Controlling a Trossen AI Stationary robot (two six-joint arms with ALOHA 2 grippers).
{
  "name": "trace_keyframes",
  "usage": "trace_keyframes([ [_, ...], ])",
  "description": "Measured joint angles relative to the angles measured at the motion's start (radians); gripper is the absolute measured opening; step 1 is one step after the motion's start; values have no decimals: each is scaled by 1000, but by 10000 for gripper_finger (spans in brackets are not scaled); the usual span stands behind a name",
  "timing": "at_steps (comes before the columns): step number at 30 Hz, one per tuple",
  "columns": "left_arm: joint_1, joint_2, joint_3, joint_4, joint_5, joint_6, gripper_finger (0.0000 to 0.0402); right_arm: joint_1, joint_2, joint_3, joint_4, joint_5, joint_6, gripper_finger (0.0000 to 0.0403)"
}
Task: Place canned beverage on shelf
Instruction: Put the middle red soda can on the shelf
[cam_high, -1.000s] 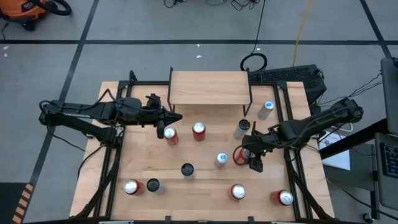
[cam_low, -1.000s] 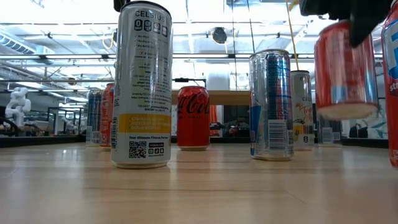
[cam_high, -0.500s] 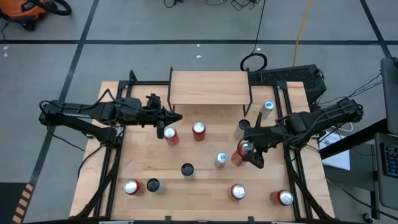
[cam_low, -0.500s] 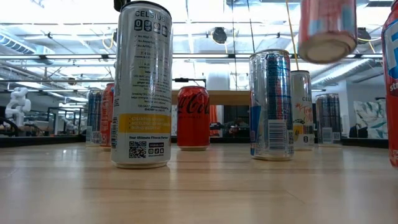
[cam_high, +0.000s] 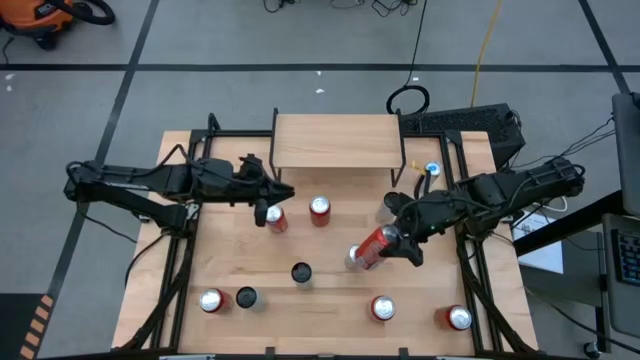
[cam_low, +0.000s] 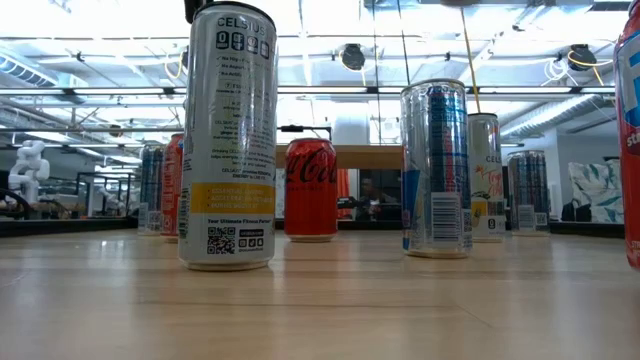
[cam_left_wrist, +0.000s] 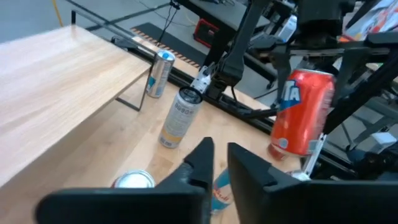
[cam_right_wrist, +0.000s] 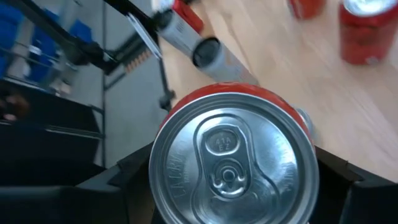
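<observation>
My right jaws (cam_high: 398, 238) hold a round red metal can (cam_high: 372, 247) tilted in the air over the wooden table (cam_high: 330, 310). The small light wooden shelf (cam_high: 336, 140) sits at eleven o'clock from it. My left jaws (cam_high: 268, 198) are a little apart and hold nothing.

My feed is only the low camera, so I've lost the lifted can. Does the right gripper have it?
Observer: Yes, the right gripper is shut on a red can, lifted and tilted above the table.
Operator: Anything on the shelf?
Observer: No, the shelf top is bare in the high view.
Operator: And the left arm?
Observer: The left gripper sits beside another red-sided can in front of the shelf, holding nothing.
</observation>
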Motion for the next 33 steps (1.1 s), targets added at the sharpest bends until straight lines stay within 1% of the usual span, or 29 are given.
trace_keyframes([
  [6,-9,0,0,5,-17,1,151,-23,11,0,89,24,0,274],
  [11,-54,-1,0,16,-26,29,216,-59,12,0,165,36,1,274],
  [14,-92,-1,0,19,-75,66,249,-83,12,0,213,76,23,274],
  [21,-172,1,0,97,-201,169,319,-147,20,0,331,100,35,274],
  [23,-184,11,1,138,-225,217,335,-166,25,0,354,104,61,274],
  [26,-190,18,1,164,-228,254,350,-194,43,0,412,103,77,274],
  [30,-178,49,0,184,-223,256,354,-216,77,0,471,101,73,274],
  [33,-168,79,3,247,-207,256,354,-217,97,0,489,96,77,274],
])
